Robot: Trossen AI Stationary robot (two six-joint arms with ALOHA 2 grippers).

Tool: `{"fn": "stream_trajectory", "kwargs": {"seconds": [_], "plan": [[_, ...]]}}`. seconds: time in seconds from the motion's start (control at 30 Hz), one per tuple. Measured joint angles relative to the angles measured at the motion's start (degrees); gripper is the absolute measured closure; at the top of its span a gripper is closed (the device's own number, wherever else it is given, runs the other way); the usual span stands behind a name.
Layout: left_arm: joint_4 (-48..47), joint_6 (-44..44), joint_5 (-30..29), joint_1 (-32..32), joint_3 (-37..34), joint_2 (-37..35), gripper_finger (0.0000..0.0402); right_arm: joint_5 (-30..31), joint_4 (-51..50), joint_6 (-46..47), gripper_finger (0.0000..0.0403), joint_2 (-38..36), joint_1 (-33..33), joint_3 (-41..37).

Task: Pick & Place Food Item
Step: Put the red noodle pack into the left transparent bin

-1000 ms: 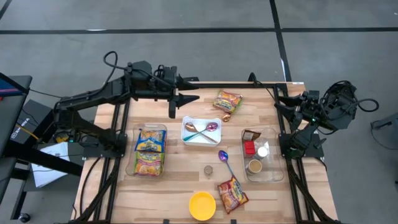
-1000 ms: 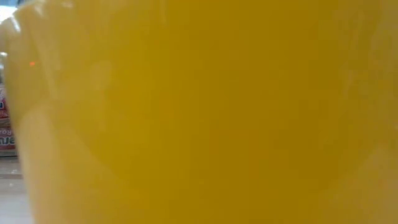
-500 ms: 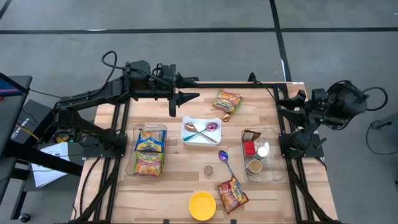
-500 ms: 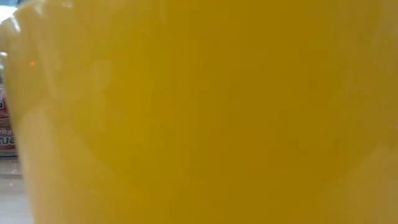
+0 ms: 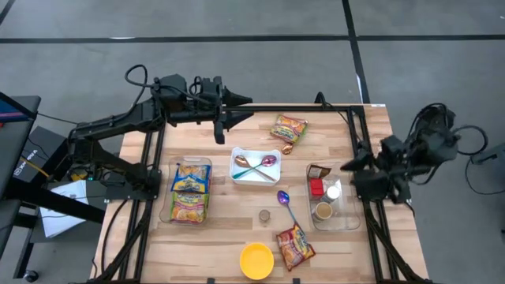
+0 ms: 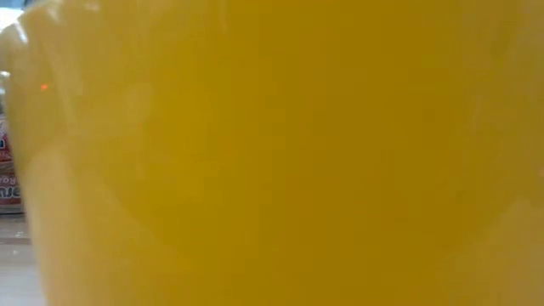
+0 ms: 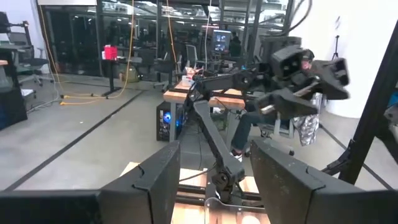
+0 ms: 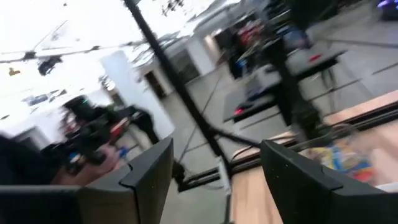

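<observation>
Grippers come first: the left gripper [image 5: 236, 110] hangs over the far edge of the counter [image 5: 229, 217], its fingers [image 7: 155, 180] standing apart with nothing between them, and the right gripper [image 5: 347, 165] sits over the counter's right side beside the clear bin [image 5: 345, 222], its fingers [image 8: 149, 171] likewise parted around empty air. Neither has hold of anything, so by my reading the pick has not begun and both arms are poised to start. Nearest the left gripper lies a snack packet [image 5: 289, 128] on bare wood at the far side, apart from the white tray [image 5: 237, 177] that carries two spoons [image 5: 259, 164]; a second packet [image 5: 294, 245] rests near the front edge, just beside the yellow bowl [image 5: 256, 260]. Both loose packets lie flat and unobstructed, which probably makes them the likely food items to move. More packets [image 5: 189, 193] are stacked in a clear container [image 5: 165, 207] on the left, possibly where loose ones belong. The right bin holds a red item [image 5: 316, 187] and small cups, and a purple spoon [image 5: 285, 201] lies between tray and bin. Each packet is crinkled, glossy, soft and thin, so it would likely buckle under a pinch. The bowl fills the low view almost entirely.
</observation>
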Motion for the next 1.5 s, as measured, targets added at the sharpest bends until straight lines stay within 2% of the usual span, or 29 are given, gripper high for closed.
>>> {"fn": "stream_trajectory", "kwargs": {"seconds": [0.17, 0.33, 0.47, 0.57, 0.7, 0.8, 1.0, 1.2, 1.33, 1.5], "plan": [[-0.01, 0.00, 0.00, 0.00, 0.00, 0.00, 0.0213, -5.07, -3.05, 2.55, 0.0168, 8.04, 0.00, 4.74], [-0.02, 0.02, 0.00, 0.00, 0.00, 0.00, 0.0212, -8.73, -21.10, 18.28, 0.0174, 15.04, -1.33, 11.47], [-0.17, 0.16, 0.62, -0.20, 0.00, 0.00, 0.0215, -17.61, -33.40, 25.65, 0.0190, 21.44, -4.94, 14.94], [-0.85, 2.42, 1.71, -0.23, 0.00, 0.00, 0.0214, -25.69, -34.57, 25.88, 0.0204, 25.17, -8.10, 15.65], [-2.40, 3.32, 1.84, -0.57, 0.00, 0.00, 0.0212, -35.22, -34.79, 22.46, 0.0218, 29.81, -12.08, 15.59], [-3.46, 3.32, 1.97, -0.57, 0.00, 0.00, 0.0213, -38.86, -35.69, 19.14, 0.0225, 32.40, -14.41, 15.59], [-4.58, 3.15, 1.95, -1.58, 0.00, 0.00, 0.0212, -41.47, -39.84, 12.53, 0.0230, 37.39, -18.09, 15.59], [-4.62, 3.13, 1.97, -2.10, 0.00, 0.00, 0.0212, -41.60, -41.19, -4.13, 0.0231, 43.44, -20.02, 15.55], [-4.62, 3.10, 1.93, -2.08, 0.00, 0.00, 0.0212, -41.60, -39.85, -14.19, 0.0234, 47.83, -20.05, 15.55], [-4.88, 3.10, 1.95, -2.08, 0.00, 0.00, 0.0212, -41.72, -33.84, -18.33, 0.0240, 50.76, -19.84, 15.50]]}}
